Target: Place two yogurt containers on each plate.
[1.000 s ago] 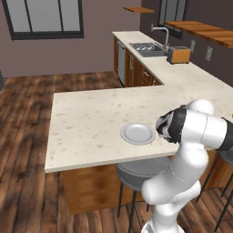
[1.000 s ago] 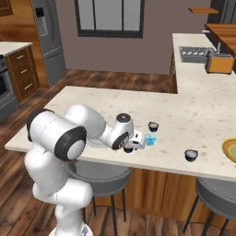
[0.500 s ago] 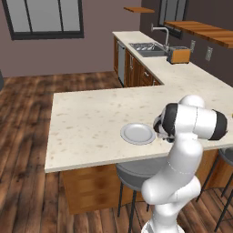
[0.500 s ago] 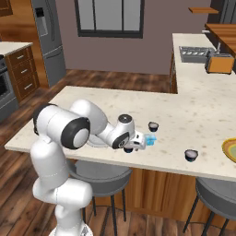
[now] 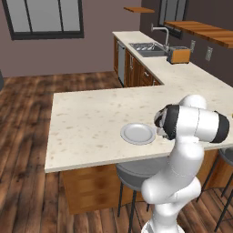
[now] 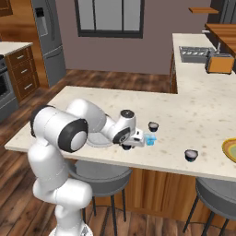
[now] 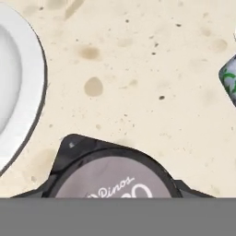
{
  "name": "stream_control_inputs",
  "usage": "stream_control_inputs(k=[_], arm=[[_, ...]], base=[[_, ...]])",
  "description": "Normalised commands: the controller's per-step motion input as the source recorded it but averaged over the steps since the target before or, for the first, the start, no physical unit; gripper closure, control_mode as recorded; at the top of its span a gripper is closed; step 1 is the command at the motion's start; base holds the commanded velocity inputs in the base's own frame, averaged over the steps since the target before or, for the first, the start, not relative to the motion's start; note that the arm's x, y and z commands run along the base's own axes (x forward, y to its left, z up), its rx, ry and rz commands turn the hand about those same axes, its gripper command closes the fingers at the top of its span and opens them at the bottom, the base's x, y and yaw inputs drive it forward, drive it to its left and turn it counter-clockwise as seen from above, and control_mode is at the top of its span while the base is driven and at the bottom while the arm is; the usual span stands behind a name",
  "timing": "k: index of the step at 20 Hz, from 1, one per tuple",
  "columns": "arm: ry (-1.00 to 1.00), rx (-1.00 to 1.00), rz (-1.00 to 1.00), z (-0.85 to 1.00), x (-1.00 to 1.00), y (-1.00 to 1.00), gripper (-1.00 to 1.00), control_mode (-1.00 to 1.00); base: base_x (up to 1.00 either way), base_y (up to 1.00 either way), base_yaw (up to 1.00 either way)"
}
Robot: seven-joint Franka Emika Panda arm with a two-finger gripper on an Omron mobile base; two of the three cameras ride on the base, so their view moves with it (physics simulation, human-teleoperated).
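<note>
1. The gripper (image 6: 132,144) is down low over the surface (image 6: 198,108), right on top of a dark cup (image 7: 113,177) whose pale lid sits hard against the bottom of the hand view. The fingertips are not distinct there, so we cannot tell whether the gripper has clamped the cup or merely straddles it.
2. We judge the step in hand to be the pick of this first dark cup. Neither plate carries a cup so far as we can see.
3. Just beside the gripper, on its far side from the arm, stands the blue cup (image 6: 150,139). It is close enough that a careless lift could nudge it.
4. The grey plate (image 7: 14,83) lies near the held-over cup on the other side, its rim just apart from it. It is the obvious target, and in the left base view the grey plate (image 5: 138,133) looks bare.
5. Further out, a second dark cup (image 6: 153,126) stands a little behind the blue one, and a third (image 6: 191,155) sits well along the front edge, near the yellow plate (image 6: 230,150).
6. Next, we think, comes a firm grasp, a straight lift clear of the blue cup, a short carry over the grey rim, and a gentle set-down inside it.
</note>
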Motion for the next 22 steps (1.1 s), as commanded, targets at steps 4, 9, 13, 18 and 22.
stream_control_inputs(k=[4,9,13,18,22], arm=[[-0.01,0.0,0.17,0.43,-0.03,0.89,1.0,-1.0],[0.0,0.0,0.2,0.02,0.22,1.0,1.0,-1.0],[0.0,0.01,0.27,0.0,0.37,0.94,1.0,-1.0],[0.04,0.13,0.25,-0.01,0.52,0.36,1.0,-1.0],[0.01,0.08,0.2,-0.1,0.34,0.32,1.0,-1.0]], base=[[0.0,0.0,0.0],[0.0,0.0,0.0],[0.0,0.0,0.0],[0.0,0.0,0.0],[0.0,0.0,0.0]])
